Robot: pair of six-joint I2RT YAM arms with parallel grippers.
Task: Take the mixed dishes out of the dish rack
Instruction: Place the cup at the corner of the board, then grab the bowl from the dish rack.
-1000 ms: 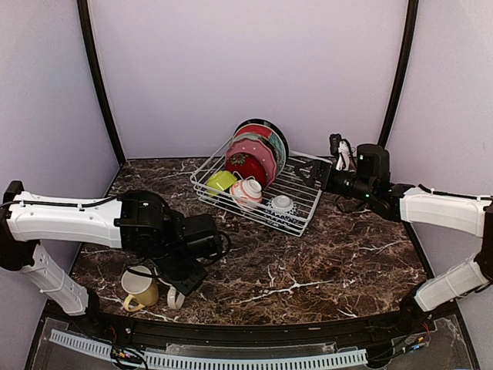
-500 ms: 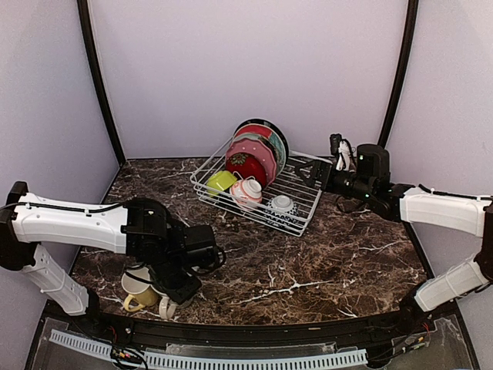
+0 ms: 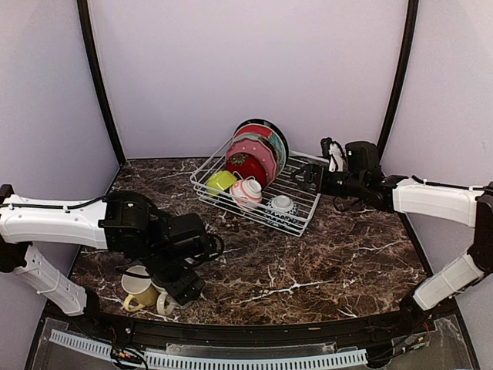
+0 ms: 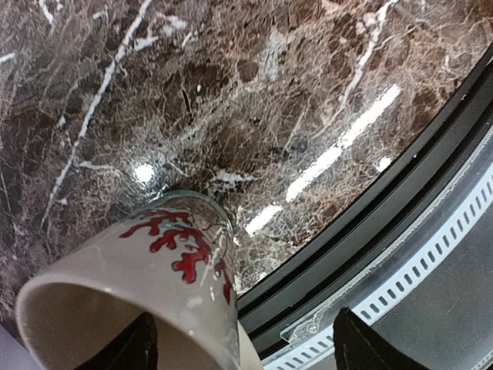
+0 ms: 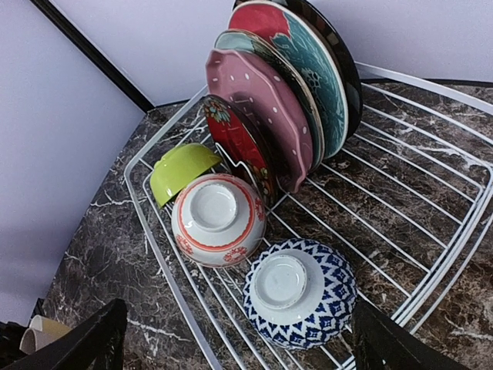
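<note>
The white wire dish rack [image 3: 296,223] stands at the back centre of the marble table. It holds upright red [image 5: 239,146], pink [image 5: 262,116] and green floral [image 5: 308,69] plates, a lime bowl [image 5: 181,169] and a red-and-white bowl [image 5: 216,220]. My right gripper [image 5: 236,327] hangs open just above the rack's right side [image 5: 166,270], touching nothing. A yellow mug [image 3: 139,291] stands at the front left, and a beige mug [image 3: 163,304] with red markings [image 4: 177,247] is beside it. My left gripper [image 4: 246,339] is open at the beige mug, one finger in its mouth.
A blue-and-white bowl [image 5: 300,293] lies upside down in the rack beside the red-and-white one. The table's black front rim [image 4: 362,208] runs right next to the beige mug. Dark poles and lilac walls close the back and sides.
My left gripper has opened and let go of the beige mug beside the yellow one. My right gripper has turned slightly and come down a little over the rack.
</note>
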